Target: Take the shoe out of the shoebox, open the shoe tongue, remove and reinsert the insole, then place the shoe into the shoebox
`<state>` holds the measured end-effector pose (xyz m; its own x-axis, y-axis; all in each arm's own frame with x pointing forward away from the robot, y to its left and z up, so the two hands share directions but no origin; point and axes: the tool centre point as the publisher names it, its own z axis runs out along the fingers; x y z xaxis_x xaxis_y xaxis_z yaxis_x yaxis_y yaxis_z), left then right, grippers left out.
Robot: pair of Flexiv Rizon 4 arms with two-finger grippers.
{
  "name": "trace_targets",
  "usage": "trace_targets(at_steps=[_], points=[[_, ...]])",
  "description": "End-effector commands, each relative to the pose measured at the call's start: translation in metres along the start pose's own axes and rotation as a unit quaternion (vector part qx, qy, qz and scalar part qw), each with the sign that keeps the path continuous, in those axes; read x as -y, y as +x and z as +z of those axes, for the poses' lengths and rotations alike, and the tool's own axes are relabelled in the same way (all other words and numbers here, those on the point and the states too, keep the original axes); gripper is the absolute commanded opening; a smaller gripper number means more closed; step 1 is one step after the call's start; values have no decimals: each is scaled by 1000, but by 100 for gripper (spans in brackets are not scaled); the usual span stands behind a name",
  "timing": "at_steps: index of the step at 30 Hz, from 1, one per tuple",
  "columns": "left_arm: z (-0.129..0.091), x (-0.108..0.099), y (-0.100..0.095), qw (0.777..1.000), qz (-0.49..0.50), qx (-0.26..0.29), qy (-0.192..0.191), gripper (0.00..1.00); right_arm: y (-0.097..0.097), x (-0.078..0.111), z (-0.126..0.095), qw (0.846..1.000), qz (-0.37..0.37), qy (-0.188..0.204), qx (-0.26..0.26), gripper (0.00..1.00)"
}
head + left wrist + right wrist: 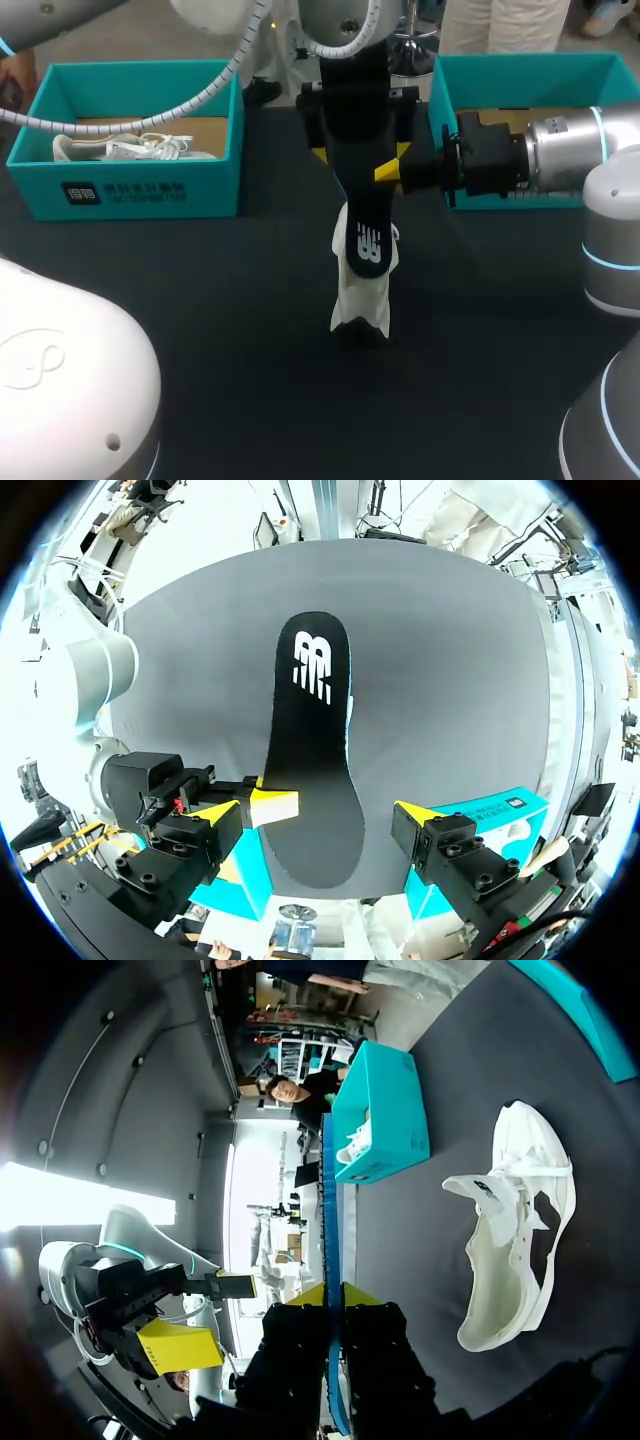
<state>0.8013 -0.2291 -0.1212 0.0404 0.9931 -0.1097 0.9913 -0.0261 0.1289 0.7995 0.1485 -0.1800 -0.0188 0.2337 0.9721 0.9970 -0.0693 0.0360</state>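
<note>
Our right gripper [333, 1298] is pinched tight on the edge of the insole [315, 730]. Our left gripper [320, 815] stands wide open with the insole between its fingers. The shoe [510, 1250] lies on the table [200, 330] under the left gripper.

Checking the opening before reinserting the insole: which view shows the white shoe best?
Right wrist view: the whole shoe lies exposed, opening visible. In the head view the insole hides most of it; the left wrist view shows a sliver.
</note>
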Motion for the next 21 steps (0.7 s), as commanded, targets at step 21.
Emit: trace_targets(at_steps=[21], points=[[-4,-1,11,993,-34,112,33,100,3,3,-2,1000,4,-4,6,0]])
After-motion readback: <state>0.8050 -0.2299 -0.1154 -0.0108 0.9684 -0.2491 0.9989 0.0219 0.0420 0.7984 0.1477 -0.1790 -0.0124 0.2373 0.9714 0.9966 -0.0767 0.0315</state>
